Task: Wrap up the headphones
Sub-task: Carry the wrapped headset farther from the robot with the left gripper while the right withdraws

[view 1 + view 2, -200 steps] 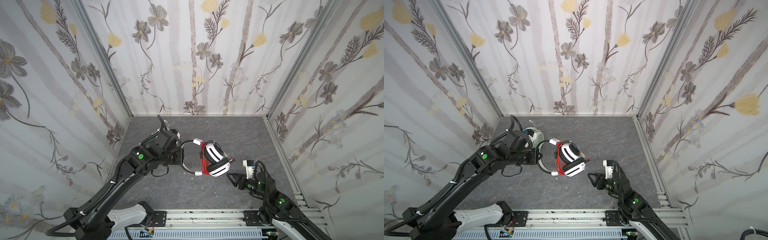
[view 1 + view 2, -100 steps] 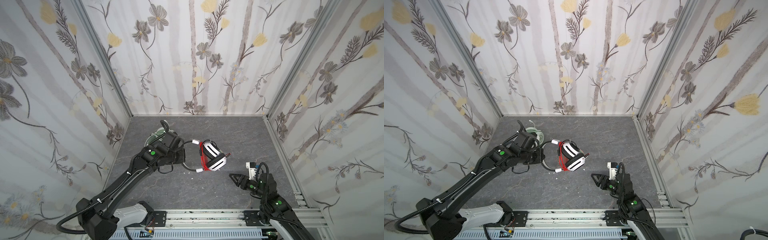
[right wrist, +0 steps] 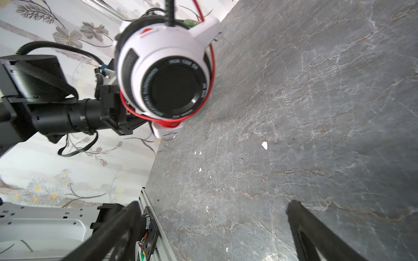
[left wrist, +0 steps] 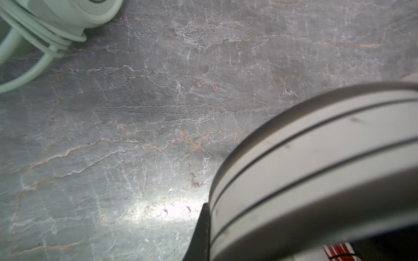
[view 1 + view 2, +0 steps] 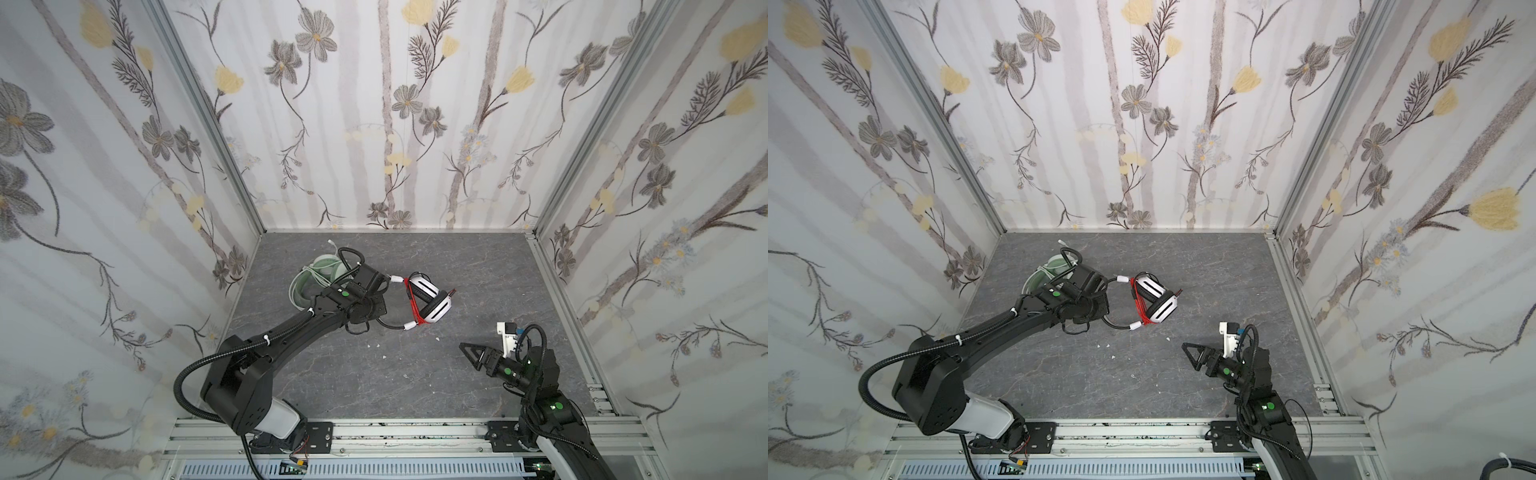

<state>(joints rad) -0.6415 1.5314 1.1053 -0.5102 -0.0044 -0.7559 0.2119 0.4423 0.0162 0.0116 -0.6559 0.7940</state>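
Headphones first. In both top views the white-and-black headphones (image 5: 430,301) (image 5: 1156,301) are near the middle of the grey desk (image 5: 415,382) (image 5: 1142,386), just beside the wrist of the left arm (image 5: 316,328) (image 5: 1034,320). Their red cable (image 5: 413,305) (image 5: 1138,305) is strung in several turns across the headset next to the earcups. The thin black headband curves back under that wrist, so I cannot see the left jaws from above. The mint green headphones (image 5: 322,270) (image 5: 1054,266) lie on the desk behind the left arm, towards the back left, partly covered by it. The right jaws are at the front right, well apart from both headsets and pointing towards the white-and-black pair.

From the left wrist camera, the pale headband (image 4: 316,169) with its dark lines is very close. One dark finger (image 4: 201,232) lies against its edge: the left jaws are pressed together on the band. A strip of red cable (image 4: 337,250) shows beside it. The mint green headphones (image 4: 67,11) rest on the desk further off, their green cable (image 4: 34,38) looped against the cup.

From the right wrist camera, the two fingers (image 3: 312,230) of the right jaws are spread wide, with only bare desk (image 3: 316,113) between them. Ahead is an earcup of the white-and-black headphones (image 3: 167,74), the red cable (image 3: 167,122) looped around it. The left jaws are pinching the headset from behind. A few white flecks (image 3: 264,145) lie on the stone.
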